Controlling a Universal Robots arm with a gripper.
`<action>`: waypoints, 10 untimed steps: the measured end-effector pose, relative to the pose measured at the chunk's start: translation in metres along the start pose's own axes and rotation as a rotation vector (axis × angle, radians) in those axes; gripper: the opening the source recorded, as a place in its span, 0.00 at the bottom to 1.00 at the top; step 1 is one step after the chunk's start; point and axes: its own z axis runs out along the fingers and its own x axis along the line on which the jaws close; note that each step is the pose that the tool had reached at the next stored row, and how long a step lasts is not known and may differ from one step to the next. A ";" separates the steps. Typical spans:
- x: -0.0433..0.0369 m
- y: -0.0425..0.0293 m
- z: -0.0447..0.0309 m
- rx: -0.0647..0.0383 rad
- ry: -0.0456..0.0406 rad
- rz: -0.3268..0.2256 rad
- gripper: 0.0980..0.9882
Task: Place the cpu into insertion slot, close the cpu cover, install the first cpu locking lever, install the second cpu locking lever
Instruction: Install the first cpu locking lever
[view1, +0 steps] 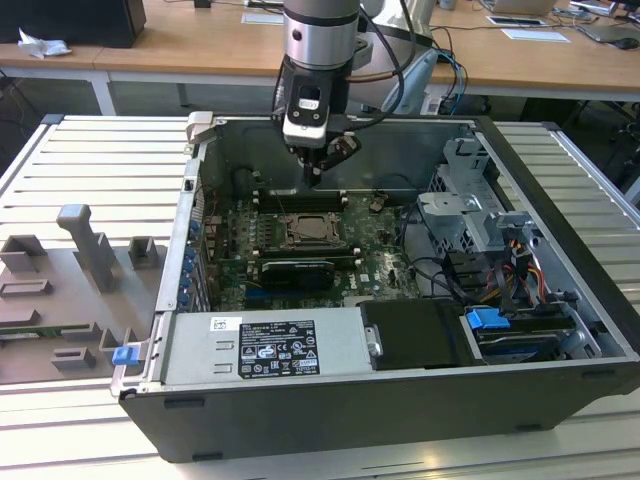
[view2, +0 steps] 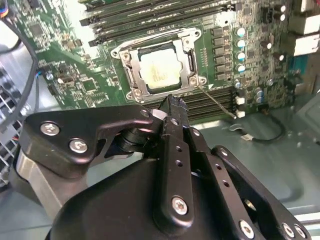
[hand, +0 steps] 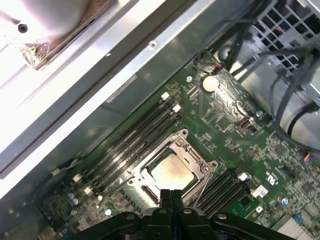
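Observation:
The cpu (view2: 159, 68) lies flat in the insertion slot (view2: 131, 82) on the green board; its pale top shows through the window of the cpu cover (view2: 190, 56), which lies down over it. The cpu (hand: 170, 170) and its cover (hand: 196, 161) also appear in the first wrist view. From one socket corner a thin wire locking lever (view2: 216, 103) angles outward, away from the frame. My gripper (view1: 315, 178) hangs above the board just behind the socket (view1: 312, 231). Its fingertips (hand: 171, 194) press together with nothing between them, a short way from the socket in both wrist views.
Memory slots (view1: 300, 200) run on the far side of the socket, a black graphics card (view1: 295, 272) on the near side. The case walls (view1: 400, 150), power supply (view1: 265, 345), drive cage (view1: 470, 215) and cables (view1: 440, 275) close in the space. A grey fixture tray (view1: 70, 290) sits outside.

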 end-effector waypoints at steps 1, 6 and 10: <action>0.0000 0.0000 0.0000 0.000 0.0007 -0.014 0.01; 0.0000 0.0000 0.0000 0.002 0.0040 -0.087 0.01; 0.0000 0.0000 0.0000 0.002 0.0059 -0.126 0.01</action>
